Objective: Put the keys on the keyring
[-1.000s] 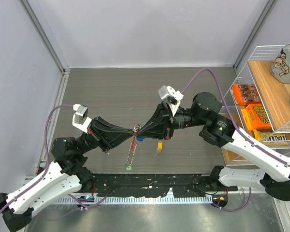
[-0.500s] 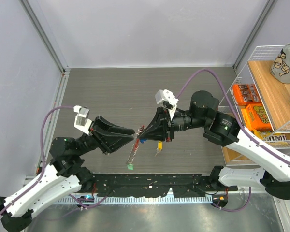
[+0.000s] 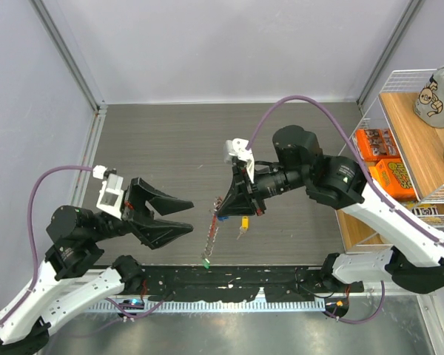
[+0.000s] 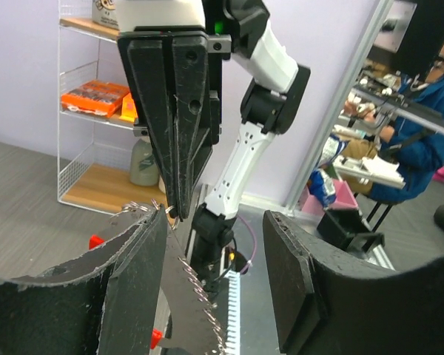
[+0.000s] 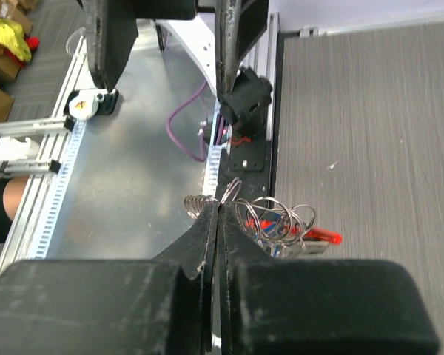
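Right gripper pinched fully together on the keyring, lifted above the table, somewhat toward its near edge and about midway between its left and right edges. Hanging from that grip, the silvery chain, ending low in a green tag close over the near edge. Bunched against the right fingertips, several thin wire loops with a red tag and a blue tag; threaded onto the main ring or merely tangled, impossible to tell. Left gripper spread wide and holding nothing, level with the ring and just to its left, apart from it in the overhead view. Lying flat on the table just right of the held bunch, a yellow-tagged key, touched by neither gripper. Judged from this: partly done, with red, blue and green seemingly gathered on the ring or chain, and yellow apparently left to pick up and thread on. Likely to call for a fresh left-gripper hold to steady or pry the ring.
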Motion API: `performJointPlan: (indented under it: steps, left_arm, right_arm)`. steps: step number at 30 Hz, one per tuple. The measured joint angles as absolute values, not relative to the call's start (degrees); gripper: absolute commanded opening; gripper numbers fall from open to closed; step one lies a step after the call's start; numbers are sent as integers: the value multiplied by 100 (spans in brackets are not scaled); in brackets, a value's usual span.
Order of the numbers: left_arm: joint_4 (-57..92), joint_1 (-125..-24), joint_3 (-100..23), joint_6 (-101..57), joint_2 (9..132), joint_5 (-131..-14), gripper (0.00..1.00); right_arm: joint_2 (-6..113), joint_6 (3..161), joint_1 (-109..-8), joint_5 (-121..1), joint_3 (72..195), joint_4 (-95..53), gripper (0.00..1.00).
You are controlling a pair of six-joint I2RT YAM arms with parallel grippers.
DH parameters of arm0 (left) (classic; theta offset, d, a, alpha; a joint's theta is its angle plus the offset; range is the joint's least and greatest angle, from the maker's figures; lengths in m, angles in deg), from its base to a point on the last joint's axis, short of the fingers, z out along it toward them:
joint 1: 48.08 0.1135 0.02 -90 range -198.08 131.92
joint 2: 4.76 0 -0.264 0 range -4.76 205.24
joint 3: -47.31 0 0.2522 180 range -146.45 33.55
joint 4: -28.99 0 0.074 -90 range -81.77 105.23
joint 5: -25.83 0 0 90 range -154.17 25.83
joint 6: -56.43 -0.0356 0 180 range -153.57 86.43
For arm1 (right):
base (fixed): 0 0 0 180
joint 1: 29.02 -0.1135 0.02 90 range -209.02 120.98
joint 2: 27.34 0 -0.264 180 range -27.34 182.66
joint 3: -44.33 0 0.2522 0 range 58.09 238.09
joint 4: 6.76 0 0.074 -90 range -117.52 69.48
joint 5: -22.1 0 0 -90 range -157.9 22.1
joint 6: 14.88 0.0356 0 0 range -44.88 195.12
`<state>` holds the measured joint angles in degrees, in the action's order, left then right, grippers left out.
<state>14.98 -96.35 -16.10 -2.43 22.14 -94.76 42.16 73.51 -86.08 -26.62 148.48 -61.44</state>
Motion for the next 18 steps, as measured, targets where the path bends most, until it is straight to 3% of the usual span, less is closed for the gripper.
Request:
performJointPlan:
  steps: [18]
  left_arm:
    - [853, -9635, -1658, -1179, 2780, -10208, 46]
  right_arm:
    - [4968, 6735, -8802, -2470, 15911, -7900, 6]
